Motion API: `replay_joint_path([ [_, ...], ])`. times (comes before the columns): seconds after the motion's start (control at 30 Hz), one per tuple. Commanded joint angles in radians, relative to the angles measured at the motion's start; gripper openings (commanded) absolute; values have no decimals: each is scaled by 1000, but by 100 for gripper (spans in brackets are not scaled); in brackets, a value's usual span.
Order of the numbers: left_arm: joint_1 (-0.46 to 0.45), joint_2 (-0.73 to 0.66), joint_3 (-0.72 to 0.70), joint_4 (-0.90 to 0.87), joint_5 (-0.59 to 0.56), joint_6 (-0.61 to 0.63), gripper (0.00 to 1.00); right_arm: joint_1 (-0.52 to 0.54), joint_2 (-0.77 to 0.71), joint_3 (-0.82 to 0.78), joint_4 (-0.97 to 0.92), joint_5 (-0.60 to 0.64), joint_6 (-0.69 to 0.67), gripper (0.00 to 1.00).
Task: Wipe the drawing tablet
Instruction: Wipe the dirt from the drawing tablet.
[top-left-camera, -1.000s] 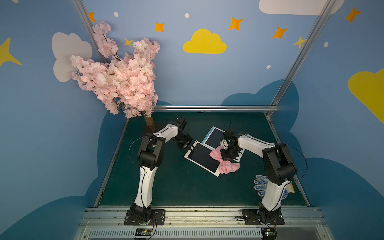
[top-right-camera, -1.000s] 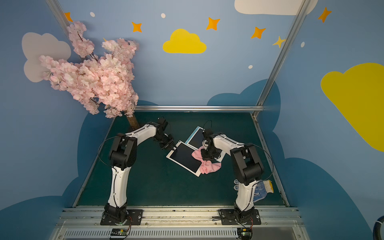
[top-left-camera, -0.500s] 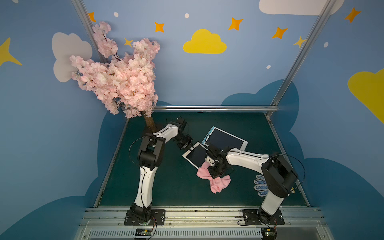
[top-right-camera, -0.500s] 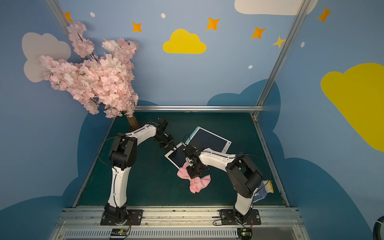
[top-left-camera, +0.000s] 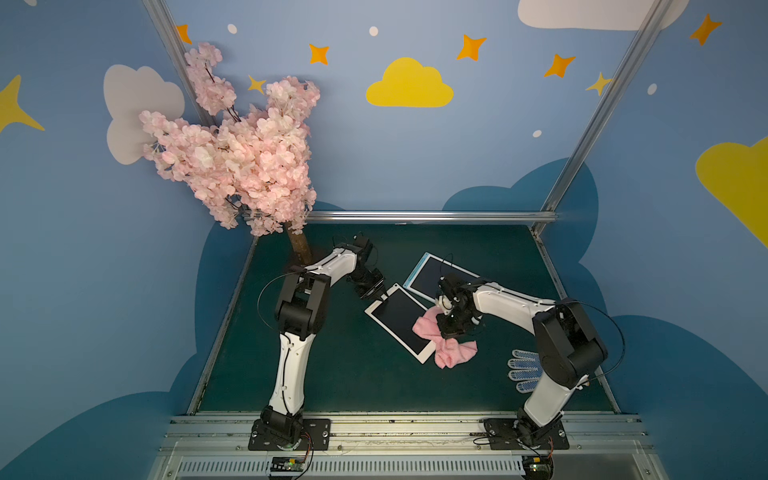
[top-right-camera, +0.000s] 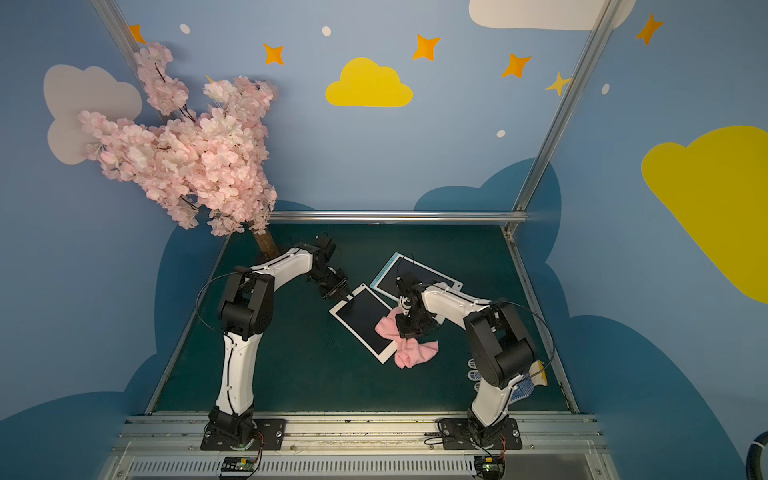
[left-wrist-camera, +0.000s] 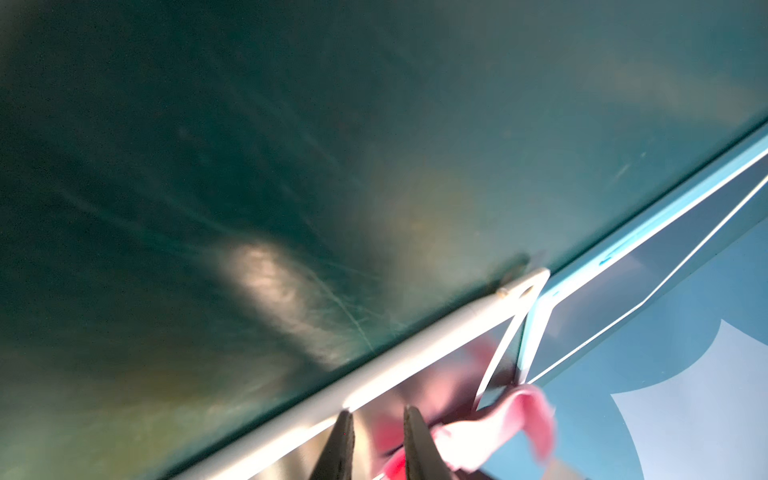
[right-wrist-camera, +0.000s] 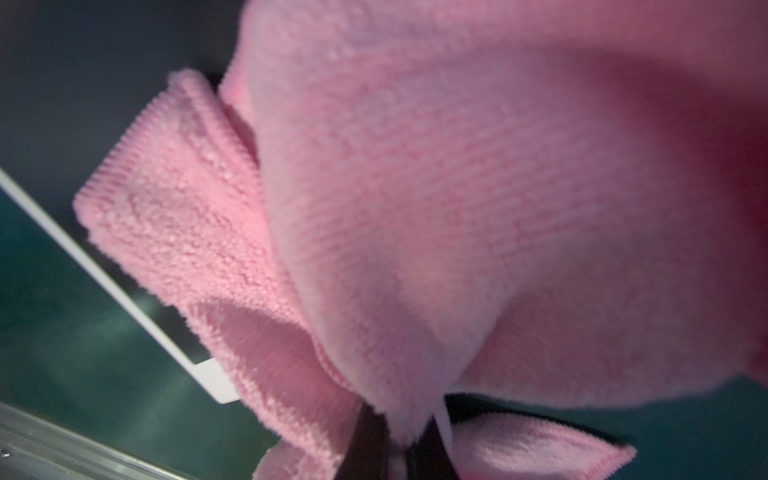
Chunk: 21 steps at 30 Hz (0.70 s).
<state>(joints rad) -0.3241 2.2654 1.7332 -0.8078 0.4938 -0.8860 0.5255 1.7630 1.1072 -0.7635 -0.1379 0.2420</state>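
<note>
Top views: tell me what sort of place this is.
Probably a staged robot recording booth, not a real room: blue walls painted with clouds and stars, an artificial blossom tree, and two arms bolted to an aluminium rail before a green mat.

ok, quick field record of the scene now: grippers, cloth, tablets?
left gripper: slightly open, at far corner of white tablet
right gripper: shut on pink cloth
pink cloth: partly on white tablet, partly on mat
blue tablet: beyond white tablet, no cloth on it
glove: on mat by right arm's base
</note>
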Motion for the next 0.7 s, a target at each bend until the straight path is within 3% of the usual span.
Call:
replay_joint_path([
  [0.0,-3,55,5,-27,-55,16,25,-57,25,34,-54,12,-52,0],
  [0.13,-3,51,4,-28,-57,16,25,-45,24,81,-76,17,-74,0],
  [0.3,-3,54,5,-27,-55,16,25,111,16,137,-113,57,-59,0],
  [0.53,-6,57,12,-27,-55,15,25,287,119,258,-115,-15,-18,0],
  [0.67,-7,56,12,-27,-54,15,25,337,163,332,-139,-37,-43,0],
])
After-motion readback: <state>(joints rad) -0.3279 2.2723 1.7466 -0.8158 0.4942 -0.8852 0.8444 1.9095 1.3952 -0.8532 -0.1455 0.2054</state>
